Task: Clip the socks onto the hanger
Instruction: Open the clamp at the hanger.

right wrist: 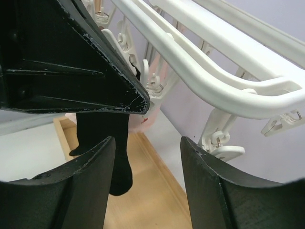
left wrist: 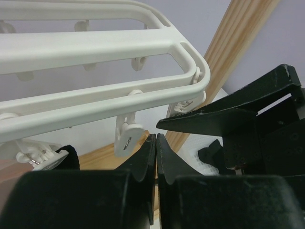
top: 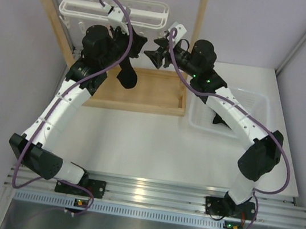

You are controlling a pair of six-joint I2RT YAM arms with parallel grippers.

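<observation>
Holding our clenched left gripper [left wrist: 156,143] empty just under the white hanger [right wrist: 214,81], our right gripper [right wrist: 147,143] spread open near a clip [left wrist: 127,134], we have the black sock hanging off to the side.

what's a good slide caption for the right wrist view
Open right gripper poised under the white hanger, with a black sock hanging beyond it.
</observation>
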